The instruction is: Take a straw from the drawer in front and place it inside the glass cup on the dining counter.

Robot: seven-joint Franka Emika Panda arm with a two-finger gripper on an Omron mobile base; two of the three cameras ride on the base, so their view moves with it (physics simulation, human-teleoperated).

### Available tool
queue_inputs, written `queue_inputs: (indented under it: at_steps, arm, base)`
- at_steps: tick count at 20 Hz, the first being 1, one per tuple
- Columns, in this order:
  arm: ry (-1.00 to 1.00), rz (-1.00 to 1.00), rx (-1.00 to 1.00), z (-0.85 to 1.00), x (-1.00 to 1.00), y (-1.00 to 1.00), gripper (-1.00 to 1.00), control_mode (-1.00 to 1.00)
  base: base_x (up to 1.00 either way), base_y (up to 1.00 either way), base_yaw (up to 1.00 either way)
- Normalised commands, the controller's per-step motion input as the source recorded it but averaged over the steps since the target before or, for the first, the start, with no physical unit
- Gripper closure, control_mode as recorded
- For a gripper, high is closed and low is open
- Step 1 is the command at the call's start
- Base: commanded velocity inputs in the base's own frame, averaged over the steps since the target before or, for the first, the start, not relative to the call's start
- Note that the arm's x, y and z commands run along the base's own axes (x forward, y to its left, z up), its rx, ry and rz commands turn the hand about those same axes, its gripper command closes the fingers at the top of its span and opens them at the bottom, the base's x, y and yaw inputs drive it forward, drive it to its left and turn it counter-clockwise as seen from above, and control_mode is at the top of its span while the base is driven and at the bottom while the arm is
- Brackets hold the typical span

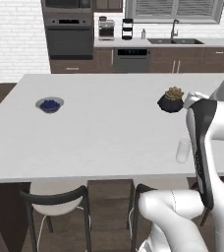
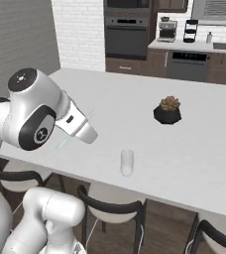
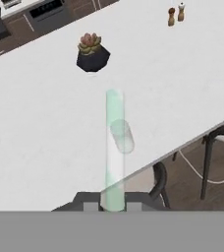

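Between end effector [image 3: 114, 205] tips: straw [image 3: 114, 147] | beyond it: glass cup [image 3: 123, 136]

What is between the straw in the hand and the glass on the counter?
Nothing visible. In the hand view the straw juts from the shut hand toward the glass, with bare counter around it. The plant pot sits farther back, and the bowl far off to the side.
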Motion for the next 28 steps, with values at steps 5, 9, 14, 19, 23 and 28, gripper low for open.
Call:
queue_inputs:
  at_steps: [5, 9, 14, 19, 23, 28]
  arm:
    - [0.0, 0.0, 0.0, 0.0, 0.0, 0.0, 1.0, 1.0]
    - [-0.01, 0.0, 0.0, 0.05, 0.19, -0.16, 1.0, -1.0]
    - [-0.23, 0.11, 0.0, 0.14, 0.06, -0.51, 1.0, -1.0]
    - [-0.38, 0.39, 0.02, 0.17, 0.01, -0.6, 1.0, -1.0]
    - [-0.43, 0.45, 0.02, 0.23, 0.03, -0.37, 1.0, -1.0]
    - [-0.4, 0.43, 0.0, 0.29, 0.19, -0.05, 1.0, -1.0]
  base:
    - [0.96, -0.37, -0.1]
    - [0.36, -0.15, -0.02]
    - [0.0, 0.0, 0.0]
    - [0.0, 0.0, 0.0]
    - [0.0, 0.0, 0.0]
    - [0.0, 0.0, 0.0]
